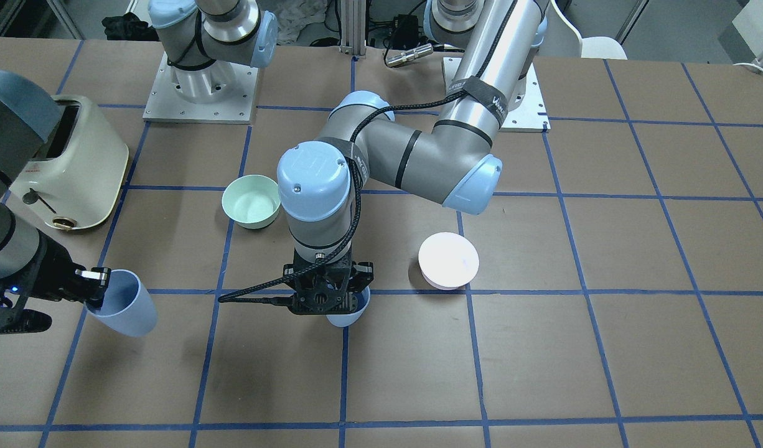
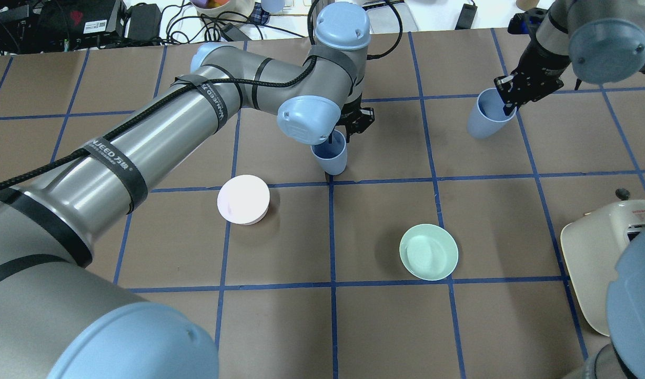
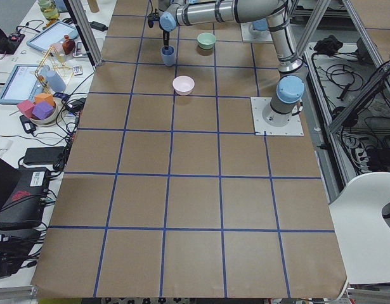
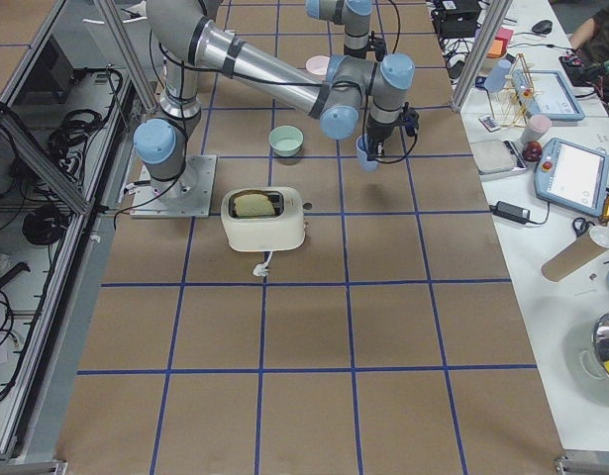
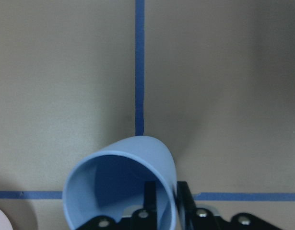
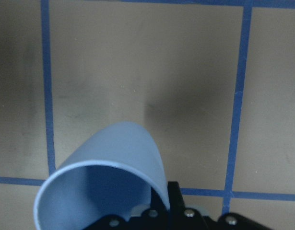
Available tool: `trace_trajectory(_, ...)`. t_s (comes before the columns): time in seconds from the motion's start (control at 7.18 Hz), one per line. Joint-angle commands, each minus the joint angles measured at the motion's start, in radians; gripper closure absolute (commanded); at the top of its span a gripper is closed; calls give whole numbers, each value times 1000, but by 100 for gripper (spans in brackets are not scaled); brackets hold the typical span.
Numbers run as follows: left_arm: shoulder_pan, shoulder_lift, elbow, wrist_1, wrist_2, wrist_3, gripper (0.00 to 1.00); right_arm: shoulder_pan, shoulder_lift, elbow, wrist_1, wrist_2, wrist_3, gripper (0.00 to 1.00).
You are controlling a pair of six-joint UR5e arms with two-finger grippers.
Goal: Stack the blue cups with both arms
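One blue cup [image 2: 330, 155] stands under my left gripper [image 2: 346, 138] near the table's middle, let go but with one finger still inside. In the left wrist view the cup [image 5: 123, 184] fills the lower frame, its wall between the fingers [image 5: 149, 201]. The other blue cup [image 2: 485, 117] hangs tilted from my right gripper [image 2: 512, 100] at the far right, pinched by its rim. In the front view this cup [image 1: 123, 305] is at the left and the left arm's cup [image 1: 347, 317] is in the centre. Only the right gripper's cup seems slightly above the table.
A pale pink bowl [image 2: 243, 200] sits left of centre and a mint-green bowl [image 2: 429, 251] sits nearer the robot on the right. A cream toaster [image 2: 601, 273] stands at the right edge. The brown table [image 2: 385, 326] has a blue tape grid.
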Motion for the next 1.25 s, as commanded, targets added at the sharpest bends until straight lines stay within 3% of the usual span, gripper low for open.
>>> trace_trajectory(0.0, 28, 100, 53, -192, -1, 4, 0, 61, 3, -119, 151, 11, 80, 100)
trace_trajectory(0.28, 60, 256, 58, -392, 3, 110, 0, 186, -9, -133, 168, 32, 242, 100)
trace_trajectory(0.56, 163, 402, 21, -508, -1, 203, 0, 320, -29, -132, 198, 43, 438, 100)
trace_trajectory(0.7, 219, 454, -58, -505, -2, 236, 0, 386, -33, -134, 193, 46, 542, 100)
trace_trajectory(0.84, 249, 494, -135, -422, 3, 244, 0, 437, -24, -134, 176, 49, 605, 100)
trace_trajectory(1.11, 284, 543, -180, -384, 5, 265, 0, 460, 6, -134, 92, 67, 701, 100)
